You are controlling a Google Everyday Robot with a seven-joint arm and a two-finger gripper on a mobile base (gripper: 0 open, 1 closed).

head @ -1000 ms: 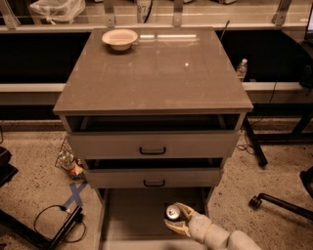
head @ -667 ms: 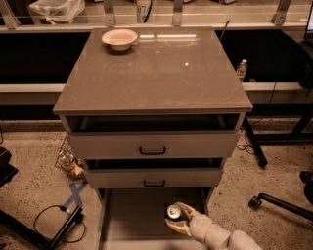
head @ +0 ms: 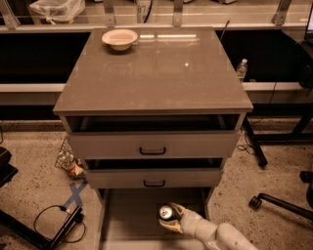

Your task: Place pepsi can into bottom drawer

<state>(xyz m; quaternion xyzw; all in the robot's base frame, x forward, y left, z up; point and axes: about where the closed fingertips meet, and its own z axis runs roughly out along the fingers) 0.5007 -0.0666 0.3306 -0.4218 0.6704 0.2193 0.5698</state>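
This is looking like a robotics lab or test bay: a lone grey-beige drawer cabinet is standing mid-frame on a speckled hard floor, w/ a blue tape X marking the floor at lower left and black cables lying loose nearby. Long dark workbenches w/ metal uprights are running across the top of the frame, a plastic bag is lying at upper left, and a wheeled chair base is poking in at right. A pale robot arm's gripper is sitting at bottom centre, clasping the pepsi can inside the open bottom drawer.
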